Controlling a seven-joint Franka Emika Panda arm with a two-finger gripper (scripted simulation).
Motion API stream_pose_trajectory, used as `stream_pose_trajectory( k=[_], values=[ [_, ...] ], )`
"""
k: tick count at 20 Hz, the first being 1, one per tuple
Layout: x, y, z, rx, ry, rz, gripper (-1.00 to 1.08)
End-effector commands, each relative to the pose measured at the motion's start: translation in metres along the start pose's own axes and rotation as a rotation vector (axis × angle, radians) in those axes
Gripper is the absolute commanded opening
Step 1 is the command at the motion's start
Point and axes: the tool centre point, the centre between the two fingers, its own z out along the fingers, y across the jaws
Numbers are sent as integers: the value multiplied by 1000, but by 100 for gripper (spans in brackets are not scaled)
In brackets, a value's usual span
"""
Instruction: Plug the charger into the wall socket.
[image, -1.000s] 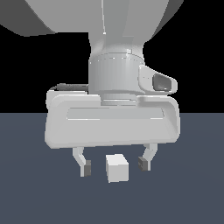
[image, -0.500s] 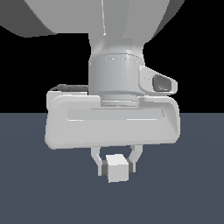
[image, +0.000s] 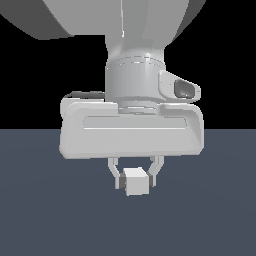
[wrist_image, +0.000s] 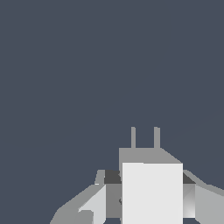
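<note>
Since a second ago my fingers have drawn in from either side of the charger (image: 136, 181) until they press against its flanks; half a second ago they were already nearly there, and now the pads sit tight on it. My gripper (image: 135, 177) is clenched on the charger, one finger at nine o'clock of the cube and the other at three o'clock in the exterior view, with the cube hanging just under my palm at about six o'clock from the wrist.

From the wrist view the charger (wrist_image: 152, 192) shows two thin prongs standing off its far face, pointing away toward twelve o'clock over bare dark floor. I cannot see the wall socket in either view.

I judge the grasp step as just done and the carry as begun. What that calls for is lifting without letting the cube twist in my pads, then finding the socket and turning so the two prongs face it squarely before I push in.
</note>
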Motion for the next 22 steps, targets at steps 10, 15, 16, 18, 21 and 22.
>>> stream_pose_trajectory(
  k=[10, 15, 16, 18, 21, 22],
  values=[
    [49, 28, -52, 1, 1, 85, -100],
    [66, 40, -69, 0, 1, 115, -100],
    [69, 42, -71, 0, 1, 119, -100],
    [73, 44, -75, -1, 1, 126, -100],
    [76, 46, -77, -1, 1, 131, -100],
    [76, 47, -78, -1, 1, 131, -100]
  ],
)
